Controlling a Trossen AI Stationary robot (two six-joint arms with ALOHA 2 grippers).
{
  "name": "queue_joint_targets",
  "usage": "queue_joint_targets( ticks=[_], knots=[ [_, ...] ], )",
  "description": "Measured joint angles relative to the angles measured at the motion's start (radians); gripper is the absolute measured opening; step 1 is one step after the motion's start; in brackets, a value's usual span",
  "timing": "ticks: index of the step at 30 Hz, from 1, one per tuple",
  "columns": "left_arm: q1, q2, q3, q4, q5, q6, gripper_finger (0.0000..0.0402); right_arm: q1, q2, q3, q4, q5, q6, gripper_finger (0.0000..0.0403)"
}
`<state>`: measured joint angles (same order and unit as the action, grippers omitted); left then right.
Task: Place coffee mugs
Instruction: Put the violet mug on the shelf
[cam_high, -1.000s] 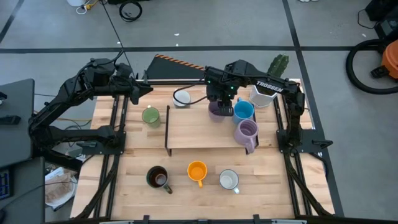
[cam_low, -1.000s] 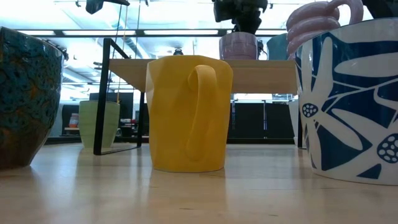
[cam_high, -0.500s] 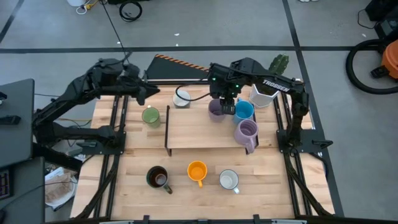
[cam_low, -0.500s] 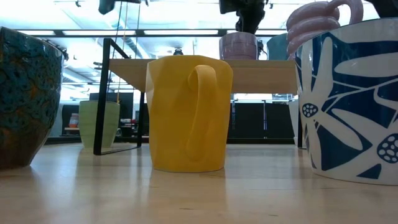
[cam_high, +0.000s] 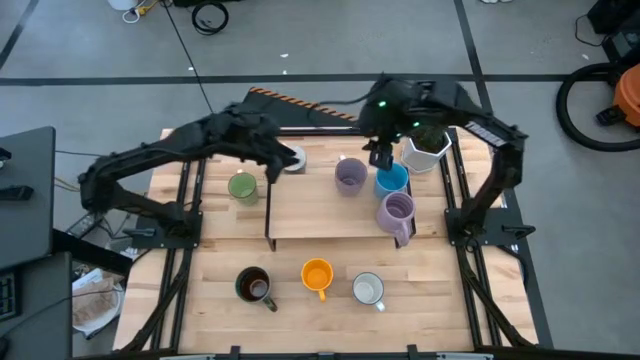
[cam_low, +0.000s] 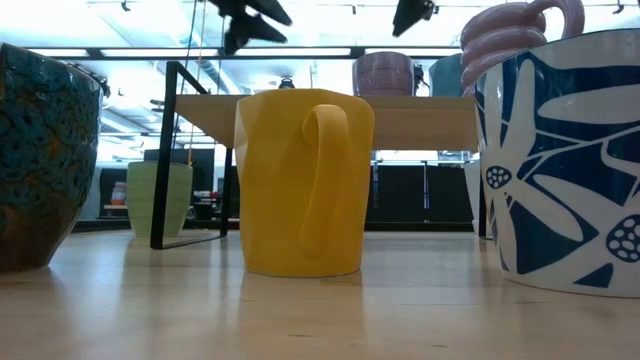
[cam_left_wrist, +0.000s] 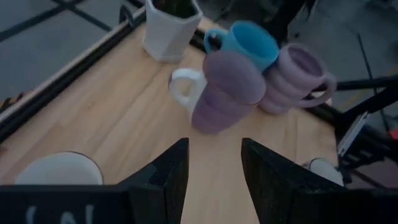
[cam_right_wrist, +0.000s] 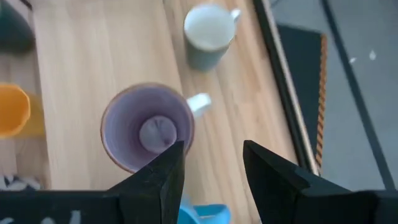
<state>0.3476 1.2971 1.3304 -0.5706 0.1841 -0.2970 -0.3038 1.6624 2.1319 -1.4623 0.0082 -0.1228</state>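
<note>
The lavender mug (cam_high: 350, 175) stands upright on the raised wooden shelf (cam_high: 315, 215), beside the blue mug (cam_high: 391, 180) and the taller ribbed lavender mug (cam_high: 396, 212). My right gripper (cam_high: 380, 152) hangs open above the gap between the lavender and blue mugs; its wrist view looks down into the lavender mug (cam_right_wrist: 148, 127). My left gripper (cam_high: 283, 160) is open, just left of the white mug (cam_high: 294, 158) and over its rim. The green mug (cam_high: 241, 187) stands left of the shelf. The dark brown (cam_high: 254, 287), orange (cam_high: 317, 275) and pale mug (cam_high: 368, 290) form the near row.
The white faceted planter (cam_high: 425, 150) with the cactus stands at the far right, close behind the blue mug. The shelf's black frame leg (cam_low: 165, 150) rises beside the green mug (cam_low: 160, 200). Bare wood lies on the shelf's left half and between the shelf and the near row.
My right gripper has risen off the lavender mug and drawn back toward the far right; the mug stays standing on the shelf. My left arm has swung from the far-left corner toward the right and now reaches the white mug.
</note>
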Motion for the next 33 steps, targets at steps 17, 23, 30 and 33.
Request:
queue_joint_targets(
  ticks=[17, 23, 30, 33],
  knots=[
    [-0.121, 0.316, 0.0, 0.142, 0.033, 0.348, 0.0163, -0.001, -0.158, 0.001, 0.129, -0.01, 0.053, 0.0169],
    [-0.153, 0.356, 0.0, 0.171, -0.068, 0.388, 0.0225, 0.001, -0.158, 0.001, 0.125, -0.023, 0.076, 0.0169],
    [-0.15, 0.376, -0.001, 0.194, -0.108, 0.393, 0.0297, 0.001, -0.158, 0.001, 0.128, -0.035, 0.094, 0.0169],
    [-0.144, 0.398, 0.001, 0.237, -0.049, 0.402, 0.0309, 0.001, -0.158, 0.001, 0.132, -0.035, 0.093, 0.0169]
  ],
)
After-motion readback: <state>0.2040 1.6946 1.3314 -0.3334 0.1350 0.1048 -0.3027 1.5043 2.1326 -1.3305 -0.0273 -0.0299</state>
